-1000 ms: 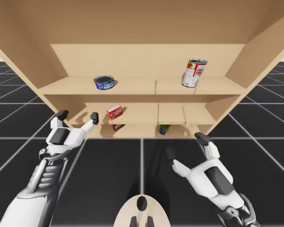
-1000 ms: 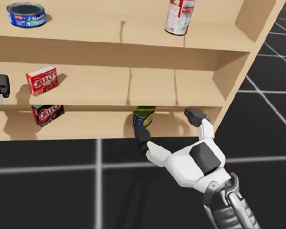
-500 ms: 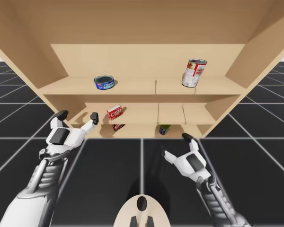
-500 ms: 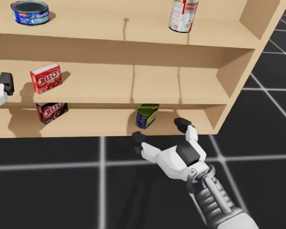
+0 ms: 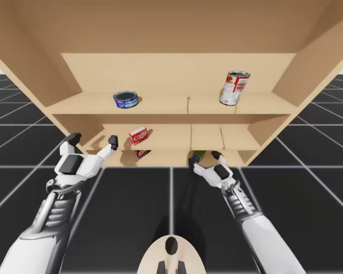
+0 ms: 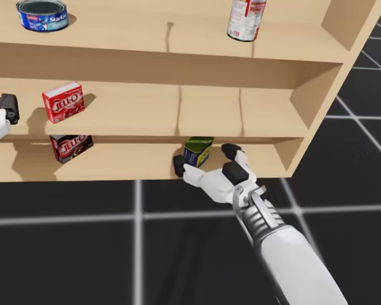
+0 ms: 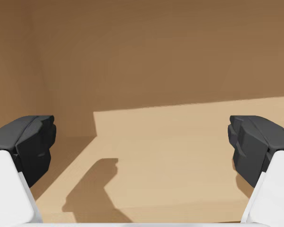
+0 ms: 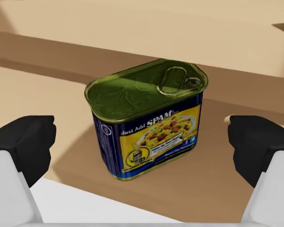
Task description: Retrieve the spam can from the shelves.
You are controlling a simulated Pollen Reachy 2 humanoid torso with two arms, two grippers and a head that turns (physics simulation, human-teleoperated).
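The spam can (image 8: 146,118) stands upright on the lowest board of the shelves (image 5: 160,104), near its front edge and right of the middle, one corner turned toward me — so it wants a low, level reach under the board above. My right gripper (image 8: 142,142) sits just in front of it, fingers spread wide to either side and touching nothing, probably lined up to straddle its flat faces. My left gripper (image 7: 142,146), likewise wide and empty, hovers at the middle shelf's left end, near the red box (image 6: 63,101) — likely parked clear.

My left pincer (image 5: 94,138) and right pincer (image 5: 204,157) gape wide.
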